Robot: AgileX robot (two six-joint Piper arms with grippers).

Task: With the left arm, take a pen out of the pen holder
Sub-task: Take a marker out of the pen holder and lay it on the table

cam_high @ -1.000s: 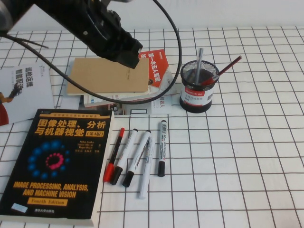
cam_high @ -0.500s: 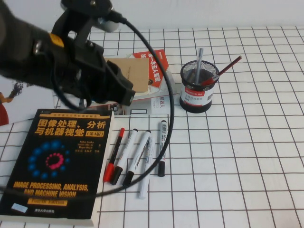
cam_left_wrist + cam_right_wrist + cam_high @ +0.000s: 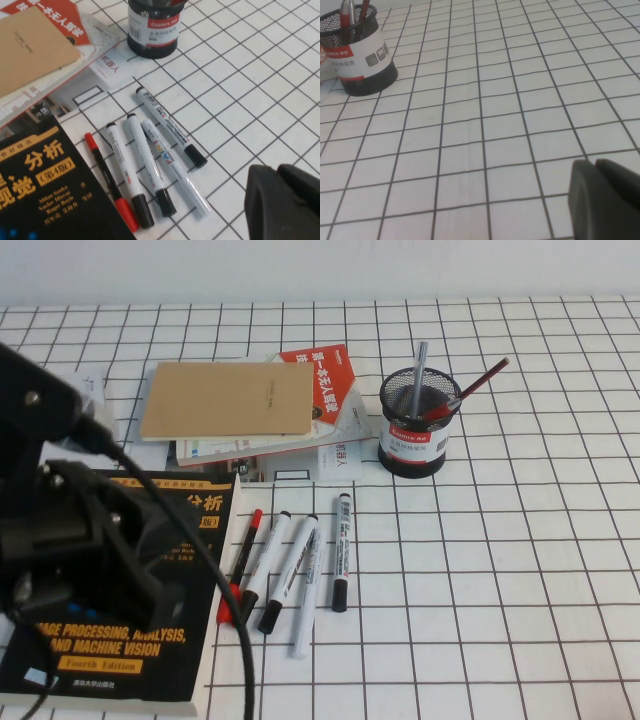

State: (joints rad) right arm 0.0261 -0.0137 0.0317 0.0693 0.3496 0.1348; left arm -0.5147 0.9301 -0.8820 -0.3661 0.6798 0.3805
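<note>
— Five markers (image 3: 290, 565) lay on the white gridded bench (image 3: 520, 570). And the pen holder (image 3: 414, 423)?
— Farther back, pens (image 3: 419, 365) inside. The left end effector (image 3: 276, 172) hung shut, empty, near the markers; the right end effector (image 3: 595, 165) likewise, above bare squares.

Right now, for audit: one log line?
left end effector: shut, near markers; right end effector: shut, over table; pen holder: pens inside

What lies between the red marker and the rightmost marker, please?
Two black-capped markers and a white pen, in the high view. Left tool, shut, hovers beside them; right tool over the table.
</note>
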